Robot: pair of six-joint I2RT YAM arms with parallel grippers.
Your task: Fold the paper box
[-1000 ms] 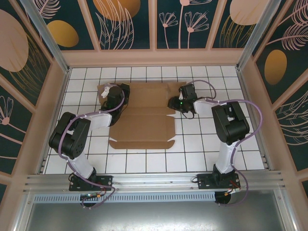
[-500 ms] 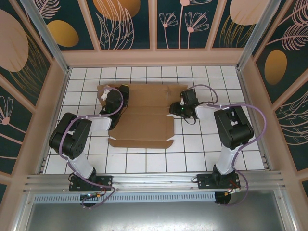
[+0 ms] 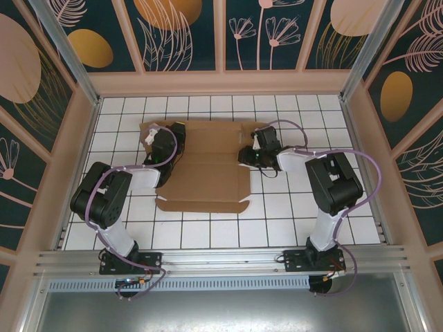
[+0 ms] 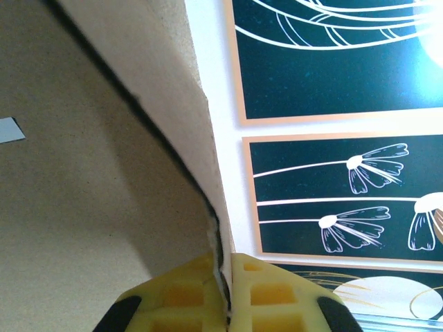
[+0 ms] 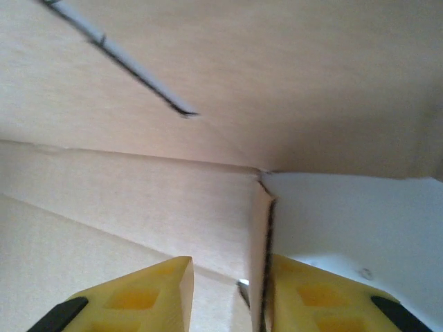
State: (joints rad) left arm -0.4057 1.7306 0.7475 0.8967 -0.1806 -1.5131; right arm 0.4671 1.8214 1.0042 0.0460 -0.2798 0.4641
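Top external view has the paper box [image 3: 208,162] lying mostly flat on the white tiled tabletop [image 3: 277,207], in the upper middle of the frame, with jaws at its left and right edges. Left wrist view shows the left jaws closed on a thin raised side flap [image 4: 181,83], its edge pinched between the yellow pads [image 4: 183,297] at bottom centre. Right wrist view shows the right jaws open around the opposite flap [image 5: 257,228]: its edge stands against the right-hand pad [image 5: 311,297], with a gap to the other. The step in hand looks like raising the side flaps along their creases. Next, the right jaws would probably need to close before both sides fold inward together. The cardboard is matte brown and corrugated, die-cut with slits and notched tabs; it looks stiff but likely to bend at its scores.
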